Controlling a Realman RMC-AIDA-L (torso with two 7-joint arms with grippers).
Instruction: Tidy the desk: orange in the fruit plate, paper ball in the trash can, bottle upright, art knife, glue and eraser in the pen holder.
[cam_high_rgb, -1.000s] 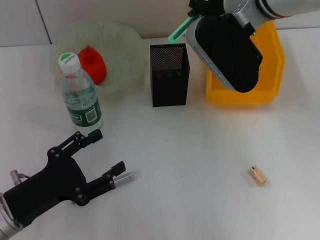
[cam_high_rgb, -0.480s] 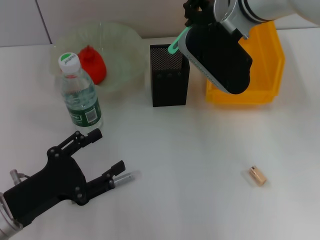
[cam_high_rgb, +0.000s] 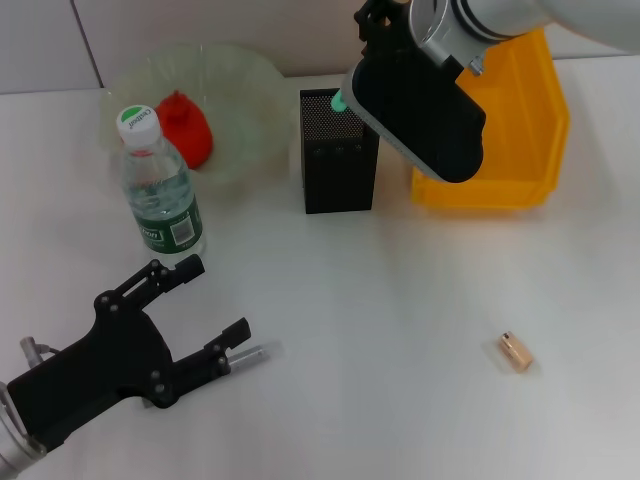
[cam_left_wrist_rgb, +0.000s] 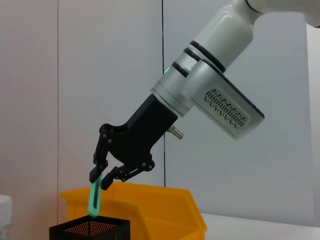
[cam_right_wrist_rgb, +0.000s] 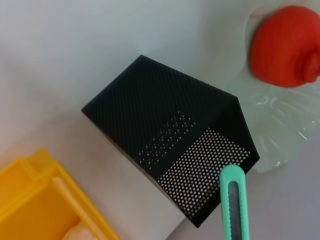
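- Black left gripper (cam_high_rgb: 215, 318) sits nearest, low at the left of the white surface (cam_high_rgb: 400, 300), its fingers spread apart and holding nothing.
- Small glue stick (cam_high_rgb: 250, 354) lies on the surface just beside the tip of that gripper's nearer finger; whether they touch I cannot tell.
- Tan eraser (cam_high_rgb: 515, 352) lies alone at the near right, well apart from both grippers.
- Bottle (cam_high_rgb: 160, 190) stands upright just beyond the left gripper, white cap up, green label facing out.
- Black mesh holder (cam_high_rgb: 340, 150) stands in the middle, between the plate and the bin.
- Right gripper (cam_left_wrist_rgb: 102, 175) hangs above the holder's far rim, its fingers clamped on the upper end of the green knife (cam_left_wrist_rgb: 94, 197).
- The knife hangs nearly upright below the gripper, its lower tip at the holder's mouth; in the left wrist view the tip reaches the rim line, in the right wrist view the knife (cam_right_wrist_rgb: 234, 200) lies over the open mesh interior.
- Red-orange fruit (cam_high_rgb: 185, 128) rests in the pale green plate (cam_high_rgb: 250, 80) at the far left, behind the bottle.
- Yellow bin (cam_high_rgb: 520, 120) stands at the far right, just beside the holder and partly hidden by the right arm; a pale crumpled thing shows in its corner in the right wrist view.
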